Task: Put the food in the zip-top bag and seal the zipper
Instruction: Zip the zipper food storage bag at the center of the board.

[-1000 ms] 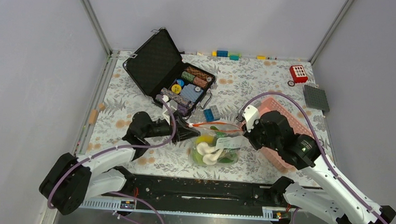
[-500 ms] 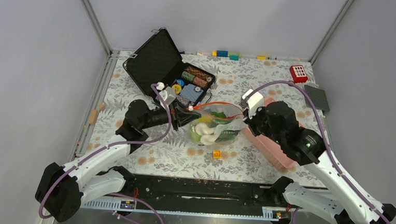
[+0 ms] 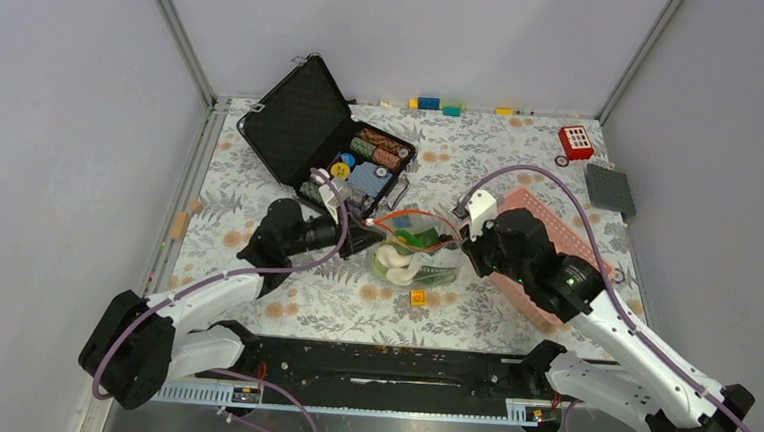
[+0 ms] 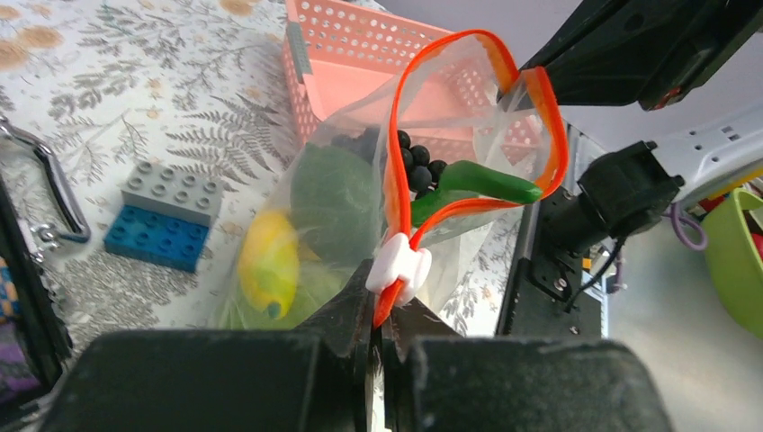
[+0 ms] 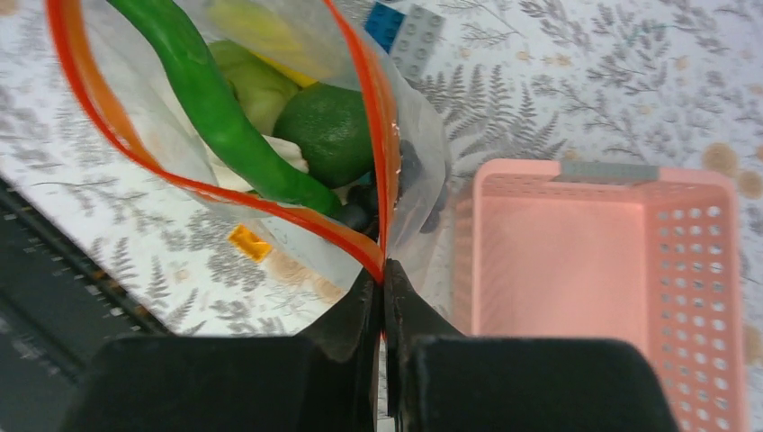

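Top view: the zip-top bag (image 3: pixel 425 264) is mid-table (image 3: pixel 521 164), strung between the two arms. The left gripper (image 3: pixel 365 225) is at the bag's 9 o'clock and the right gripper (image 3: pixel 463 243) at its 3 o'clock.

Jaws of the left gripper: pressed together on one end of the zipper (image 4: pixel 402 117), pinching the orange-red strip just under the white slider (image 4: pixel 399 265).

Jaws of the right gripper: likewise pressed together, pinching the opposite end of the strip where its two sides meet.

Zipper unsealed. The strip gapes in an open loop between the two pinch points, with the slider at the left gripper's end.

Food inside the bag:
- long green pod (image 5: pixel 207 99), lying across the mouth
- dark green round piece (image 5: pixel 328 135)
- yellow piece (image 4: pixel 268 261)
- black beads (image 4: pixel 416 162)
- white mushroom-like pieces (image 3: pixel 400 267), low in the bag

Whether the bag's bottom rests on the table: cannot tell.

Outside the bag:
- small orange-yellow piece (image 3: pixel 417 297) on the table at the bag's 6 o'clock, apart from it
- pink basket (image 5: pixel 594 243) at the bag's 3 o'clock, partly under the right arm
- grey and blue bricks (image 4: pixel 166 211) near the bag in the left wrist view
- open black case (image 3: pixel 299 121) holding patterned rolls and other small items, at 10 o'clock
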Action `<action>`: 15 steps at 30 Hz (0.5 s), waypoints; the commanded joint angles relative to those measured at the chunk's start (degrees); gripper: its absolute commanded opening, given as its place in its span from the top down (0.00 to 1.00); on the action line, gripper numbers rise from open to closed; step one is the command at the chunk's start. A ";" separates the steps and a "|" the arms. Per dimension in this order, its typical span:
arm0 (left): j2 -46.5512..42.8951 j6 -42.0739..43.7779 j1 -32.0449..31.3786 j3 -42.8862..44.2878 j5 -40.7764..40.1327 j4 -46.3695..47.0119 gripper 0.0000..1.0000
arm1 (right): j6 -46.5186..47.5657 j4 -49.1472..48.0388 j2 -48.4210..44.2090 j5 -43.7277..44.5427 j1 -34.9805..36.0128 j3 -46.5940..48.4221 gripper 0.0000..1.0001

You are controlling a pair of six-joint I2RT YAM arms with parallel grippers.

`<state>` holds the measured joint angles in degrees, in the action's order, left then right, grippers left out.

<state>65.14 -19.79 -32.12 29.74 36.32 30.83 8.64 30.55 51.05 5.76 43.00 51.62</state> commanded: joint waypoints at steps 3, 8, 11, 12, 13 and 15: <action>-5.57 -2.87 0.04 -3.51 2.42 3.68 1.00 | -5.06 2.30 -5.91 -8.05 -0.24 -0.56 0.93; -6.01 -4.04 -0.02 -1.16 5.14 2.75 1.00 | -3.96 2.90 -5.24 -4.67 -0.21 0.95 0.68; -7.16 -3.15 -0.11 0.67 5.84 0.48 1.00 | -1.07 1.55 -4.12 -6.37 -0.27 3.93 0.42; -7.63 -2.74 -0.32 1.38 6.08 -0.02 1.00 | 0.58 1.03 -3.65 -7.71 -0.25 5.03 0.39; -8.07 -2.31 -0.46 2.05 6.33 -0.56 1.00 | 2.22 0.29 -3.33 -9.39 -0.23 6.02 0.37; -8.78 -1.47 -1.07 3.50 6.41 -2.13 1.00 | 5.20 -1.03 -2.49 -12.26 -0.21 7.83 0.33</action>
<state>59.33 -22.74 -32.38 28.14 40.14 27.94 7.77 33.82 47.77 -0.99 43.00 53.82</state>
